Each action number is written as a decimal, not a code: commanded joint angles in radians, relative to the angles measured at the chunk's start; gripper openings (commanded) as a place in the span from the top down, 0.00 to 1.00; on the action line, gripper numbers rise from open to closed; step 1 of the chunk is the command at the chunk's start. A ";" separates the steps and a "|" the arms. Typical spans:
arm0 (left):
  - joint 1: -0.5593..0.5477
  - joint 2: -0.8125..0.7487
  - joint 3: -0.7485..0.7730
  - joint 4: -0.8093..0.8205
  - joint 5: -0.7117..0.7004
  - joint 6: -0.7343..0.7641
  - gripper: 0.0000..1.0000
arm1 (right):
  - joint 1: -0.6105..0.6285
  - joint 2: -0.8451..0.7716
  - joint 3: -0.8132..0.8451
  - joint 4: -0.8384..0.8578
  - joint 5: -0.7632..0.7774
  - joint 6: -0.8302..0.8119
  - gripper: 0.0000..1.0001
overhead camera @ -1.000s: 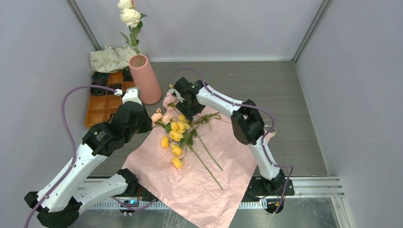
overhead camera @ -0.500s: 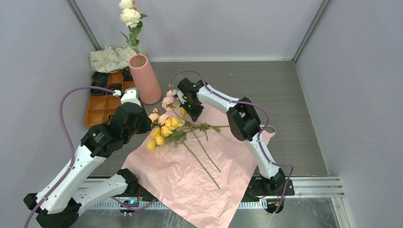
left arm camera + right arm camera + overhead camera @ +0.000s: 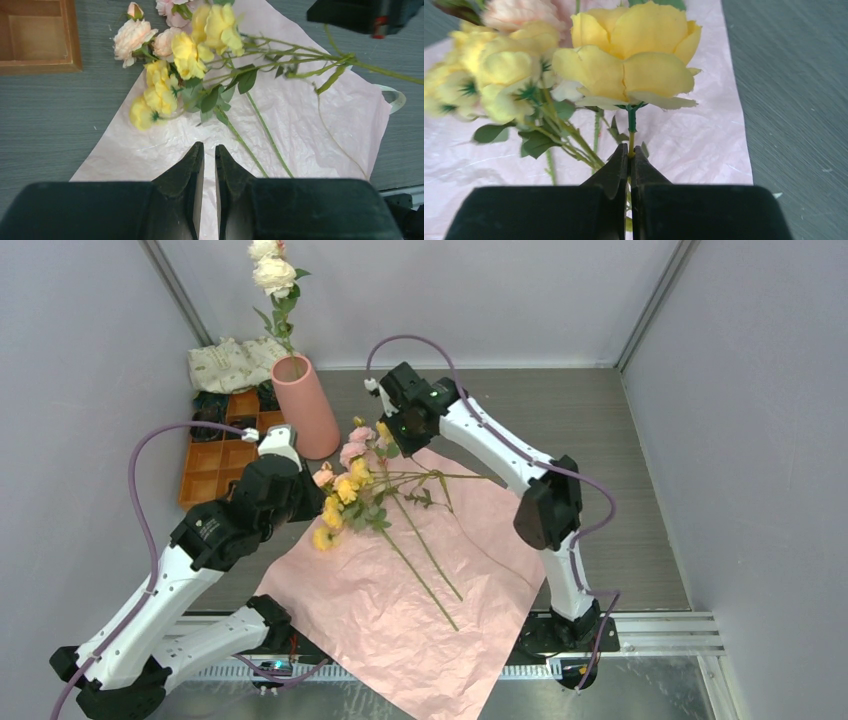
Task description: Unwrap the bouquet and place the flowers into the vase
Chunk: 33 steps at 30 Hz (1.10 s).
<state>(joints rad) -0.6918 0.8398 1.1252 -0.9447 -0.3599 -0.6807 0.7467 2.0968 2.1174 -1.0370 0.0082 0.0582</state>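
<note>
Two grippers: both mine, both at the opened wrapping.
My right gripper: my jaws are pinched tight on the thin green stem of a yellow rose, just beneath the bloom. The head stands upright above my fingertips.
Where my right gripper is: my arm reaches in from the right, and the gripper sits at the far edge of the flower heads, near the vase but apart from it.
My left gripper: my jaws stand a narrow slit apart with nothing between them. Paper shows through the gap.
Where my left gripper is: above the left part of the sheet, just on the near side of the yellow blooms.
The flowers: pink, peach and yellow heads are bunched at the sheet's far-left corner, some out past its edge. The stems fan to the right and toward the near edge.
The pink paper: spread open and crumpled, its near corner hanging past the edge of the table.
The vase: upright at far left, just beyond the flower heads. Cream-white roses stand in it.
The ribbon: a cream loop at the paper's right edge.
The orange tray: just left of the vase.
The cloth: folded, behind the tray.
</note>
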 commanded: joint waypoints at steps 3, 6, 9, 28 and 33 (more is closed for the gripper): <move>0.001 0.000 0.026 0.093 0.069 -0.002 0.84 | -0.003 -0.193 0.021 -0.018 0.022 0.135 0.99; 0.001 0.007 0.011 0.147 0.123 -0.009 0.83 | -0.018 -0.236 0.007 -0.018 0.038 0.206 0.99; 0.001 0.016 -0.040 0.265 0.212 -0.043 0.79 | -0.034 -0.298 -0.056 0.020 0.012 0.268 0.99; 0.085 0.444 -0.539 1.692 0.726 -0.566 0.46 | -0.048 -0.554 -0.472 0.329 -0.043 0.477 0.99; 0.103 0.573 -0.636 1.976 0.703 -0.695 0.38 | -0.053 -0.600 -0.536 0.368 -0.064 0.504 0.99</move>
<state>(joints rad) -0.6048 1.3468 0.5323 0.6384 0.3099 -1.2285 0.6998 1.5677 1.6169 -0.7616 -0.0502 0.5224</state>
